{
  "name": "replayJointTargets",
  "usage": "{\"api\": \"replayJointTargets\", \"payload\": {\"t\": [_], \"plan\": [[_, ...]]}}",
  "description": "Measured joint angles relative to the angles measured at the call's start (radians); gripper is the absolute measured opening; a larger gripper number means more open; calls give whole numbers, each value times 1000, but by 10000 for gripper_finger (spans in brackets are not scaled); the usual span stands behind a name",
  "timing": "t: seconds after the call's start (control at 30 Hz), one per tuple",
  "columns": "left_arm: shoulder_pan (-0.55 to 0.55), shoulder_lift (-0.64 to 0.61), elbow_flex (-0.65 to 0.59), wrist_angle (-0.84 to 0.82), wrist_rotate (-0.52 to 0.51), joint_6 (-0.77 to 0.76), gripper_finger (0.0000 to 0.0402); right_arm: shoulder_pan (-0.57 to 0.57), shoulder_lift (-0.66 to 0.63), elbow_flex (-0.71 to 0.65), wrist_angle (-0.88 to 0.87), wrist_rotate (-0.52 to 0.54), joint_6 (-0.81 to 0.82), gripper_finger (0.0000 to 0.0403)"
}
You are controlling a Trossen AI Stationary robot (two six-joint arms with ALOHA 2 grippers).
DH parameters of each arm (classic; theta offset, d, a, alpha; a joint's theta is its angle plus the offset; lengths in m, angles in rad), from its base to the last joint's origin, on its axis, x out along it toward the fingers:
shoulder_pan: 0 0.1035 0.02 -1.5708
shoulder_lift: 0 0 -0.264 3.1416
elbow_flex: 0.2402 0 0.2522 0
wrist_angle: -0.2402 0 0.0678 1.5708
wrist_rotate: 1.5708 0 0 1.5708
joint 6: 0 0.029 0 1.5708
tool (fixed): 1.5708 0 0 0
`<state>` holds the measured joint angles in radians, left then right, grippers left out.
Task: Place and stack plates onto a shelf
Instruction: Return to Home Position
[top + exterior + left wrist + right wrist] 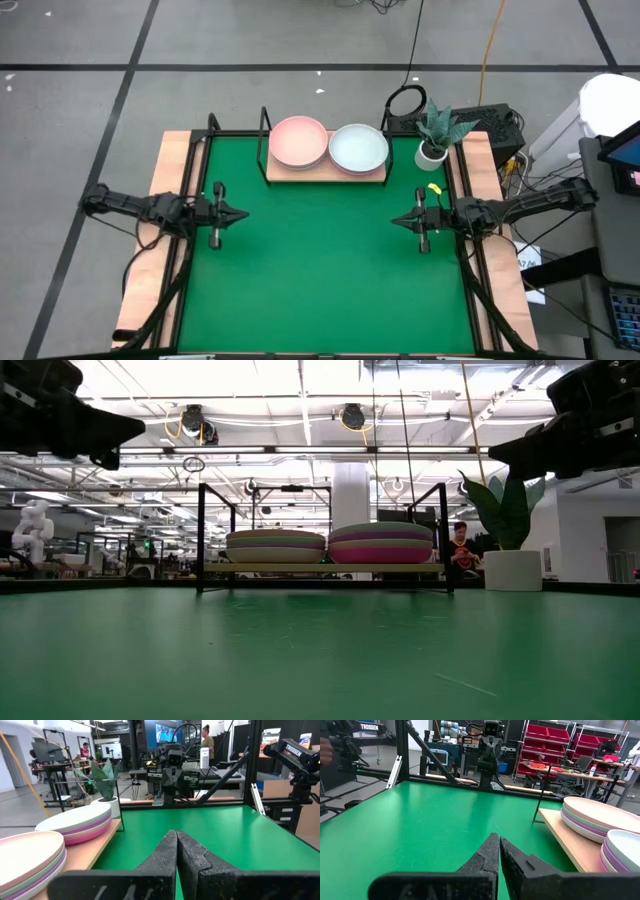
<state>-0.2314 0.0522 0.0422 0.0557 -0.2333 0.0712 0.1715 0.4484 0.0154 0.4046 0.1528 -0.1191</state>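
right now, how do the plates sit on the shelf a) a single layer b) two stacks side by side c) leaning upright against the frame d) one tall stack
b: a pink-topped stack and a white-topped stack stand side by side on the shelf

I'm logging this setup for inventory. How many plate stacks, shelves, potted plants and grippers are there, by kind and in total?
plate stacks: 2, pink-topped stack and pale-topped stack
shelf: 1
potted plant: 1
grippers: 2, left gripper and right gripper, both shut
total: 6
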Motion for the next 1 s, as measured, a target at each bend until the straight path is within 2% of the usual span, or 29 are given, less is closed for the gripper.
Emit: {"api": "replayJointTargets", "payload": {"t": [0.17, 0.63, 1.0], "plan": [[0, -51, -10, -26, 0, -6, 3, 0, 0, 0, 0, 0, 3, 0], [0, -50, -31, 4, 6, 5, 3, 0, -10, 0, -23, 0, 2, 0], [0, -50, -31, -9, 6, -6, 3, 0, -169, 0, -107, 1, -75, 0]]}}
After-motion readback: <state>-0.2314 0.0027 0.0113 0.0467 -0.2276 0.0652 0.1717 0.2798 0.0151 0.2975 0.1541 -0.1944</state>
